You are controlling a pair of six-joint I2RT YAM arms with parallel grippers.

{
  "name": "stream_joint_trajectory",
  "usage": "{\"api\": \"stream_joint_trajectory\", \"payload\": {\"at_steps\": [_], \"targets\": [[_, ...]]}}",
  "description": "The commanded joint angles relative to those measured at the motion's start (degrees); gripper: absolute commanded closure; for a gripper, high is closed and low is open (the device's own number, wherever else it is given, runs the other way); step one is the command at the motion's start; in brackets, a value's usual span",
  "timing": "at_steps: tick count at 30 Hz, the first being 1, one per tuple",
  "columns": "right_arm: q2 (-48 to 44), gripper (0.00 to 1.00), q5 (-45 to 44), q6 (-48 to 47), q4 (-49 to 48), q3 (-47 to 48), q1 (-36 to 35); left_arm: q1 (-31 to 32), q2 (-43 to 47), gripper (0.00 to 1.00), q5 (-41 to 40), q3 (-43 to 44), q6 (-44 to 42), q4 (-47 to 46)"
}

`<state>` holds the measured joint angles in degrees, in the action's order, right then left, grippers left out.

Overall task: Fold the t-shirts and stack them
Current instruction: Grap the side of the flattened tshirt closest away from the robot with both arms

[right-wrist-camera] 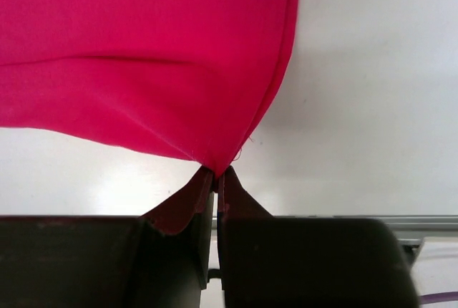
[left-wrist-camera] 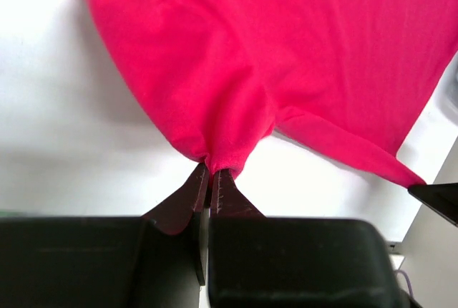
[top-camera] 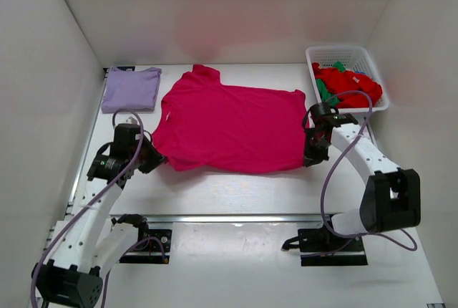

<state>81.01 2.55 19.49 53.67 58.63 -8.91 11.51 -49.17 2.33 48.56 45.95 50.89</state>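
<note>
Top external view: on the white table [top-camera: 215,193] the large pink shirt [top-camera: 229,127] lies spread flat at the centre, collar to the left. The basket [top-camera: 343,51] at the far right holds red shirts [top-camera: 354,86] and a green one [top-camera: 323,92]. A folded lavender shirt [top-camera: 131,88] sits at the far left. The left gripper [left-wrist-camera: 210,173] is clenched on the pink shirt's near shoulder end, and the right gripper [right-wrist-camera: 215,172] pinches its near hem corner. This looks like the shirt being pulled straight. Next, both arms probably need to lay the near edge down flat and let go.
</note>
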Motion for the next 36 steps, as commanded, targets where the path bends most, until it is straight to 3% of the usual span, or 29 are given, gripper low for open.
{"api": "stream_joint_trajectory", "payload": {"at_steps": [1,10,24,31,36], "targets": [[-5.50,1.00,0.44,3.45,1.26,-2.81,-1.29,0.45,3.81,1.00,-0.75,-1.18,2.21,3.06],[-11.75,1.00,0.27,6.88,3.10,-7.30,-3.66,1.67,10.58,1.00,-2.24,-4.17,4.67,7.02],[-15.45,1.00,-1.05,9.79,3.99,-10.90,-5.51,1.94,12.87,1.00,-3.74,-4.53,3.79,10.37],[-12.21,1.00,-1.23,5.57,2.85,-10.30,-0.86,3.70,5.50,1.00,-6.20,-2.06,0.90,5.98],[-6.76,1.00,-1.75,2.14,2.14,-5.82,2.23,3.08,-6.18,1.00,-6.54,3.11,-3.85,1.05]]}}
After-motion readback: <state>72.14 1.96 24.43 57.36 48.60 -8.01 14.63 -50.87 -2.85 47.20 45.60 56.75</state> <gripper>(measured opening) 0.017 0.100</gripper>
